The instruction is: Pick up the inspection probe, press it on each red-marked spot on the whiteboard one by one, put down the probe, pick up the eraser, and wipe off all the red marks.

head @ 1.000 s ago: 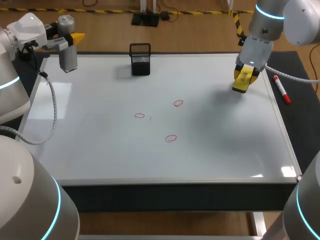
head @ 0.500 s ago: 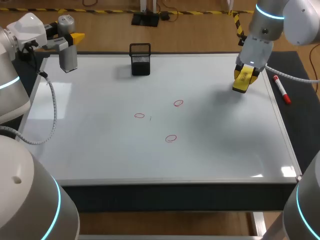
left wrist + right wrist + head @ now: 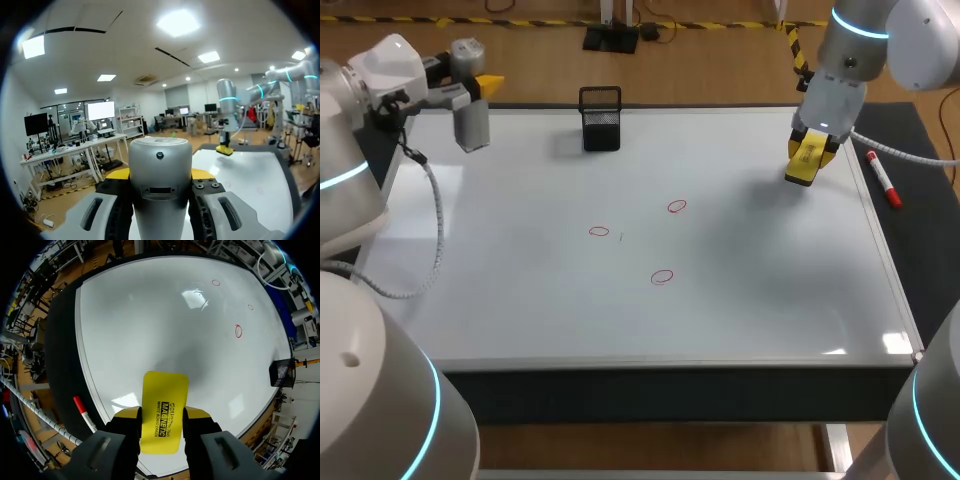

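Silver probe [image 3: 472,125] in left hand [image 3: 160,174]; yellow eraser [image 3: 164,410] in right hand [image 3: 161,416]; three red marks [image 3: 662,277].

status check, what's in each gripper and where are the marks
Left gripper shut on probe. Right gripper shut on eraser. Three red marks mid whiteboard, unwiped. Black holder at back edge.

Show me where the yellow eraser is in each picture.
Head view: eraser over the far right of the whiteboard.
Left wrist view: tiny, under the right arm, across the board.
Right wrist view: close up, clamped in the right gripper.
Shared landmark: the whiteboard.
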You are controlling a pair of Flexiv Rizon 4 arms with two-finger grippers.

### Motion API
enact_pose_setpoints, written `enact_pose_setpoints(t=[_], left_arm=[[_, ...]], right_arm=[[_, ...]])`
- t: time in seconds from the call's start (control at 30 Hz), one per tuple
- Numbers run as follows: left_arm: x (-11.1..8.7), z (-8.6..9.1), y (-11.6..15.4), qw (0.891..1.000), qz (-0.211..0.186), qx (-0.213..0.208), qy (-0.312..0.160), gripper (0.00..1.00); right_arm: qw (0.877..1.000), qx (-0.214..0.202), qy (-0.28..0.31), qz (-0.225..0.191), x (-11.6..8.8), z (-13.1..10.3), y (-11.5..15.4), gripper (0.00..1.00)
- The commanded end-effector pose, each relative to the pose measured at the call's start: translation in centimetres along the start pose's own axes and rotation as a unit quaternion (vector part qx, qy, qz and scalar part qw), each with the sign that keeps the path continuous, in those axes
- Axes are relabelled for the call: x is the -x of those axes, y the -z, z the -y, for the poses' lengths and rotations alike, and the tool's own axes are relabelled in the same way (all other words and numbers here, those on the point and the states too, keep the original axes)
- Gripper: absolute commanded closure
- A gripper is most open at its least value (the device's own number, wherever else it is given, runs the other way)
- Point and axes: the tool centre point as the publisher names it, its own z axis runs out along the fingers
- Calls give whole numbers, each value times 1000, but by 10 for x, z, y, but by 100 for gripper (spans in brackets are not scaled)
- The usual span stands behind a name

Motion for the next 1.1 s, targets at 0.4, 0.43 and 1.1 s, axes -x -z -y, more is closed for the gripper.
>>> enact_pose_setpoints(t=[0.4,0.43,1.1], left_arm=[[-81,-20,-43,996,-87,-11,13,100],[-86,-20,-46,995,-95,-13,15,100],[-165,-27,-77,972,-216,-68,56,100]], right_arm=[[1000,-1,1,-2,0,1,1,100],[1000,-1,1,-2,0,1,1,100],[1000,-1,1,-2,0,1,1,100]])
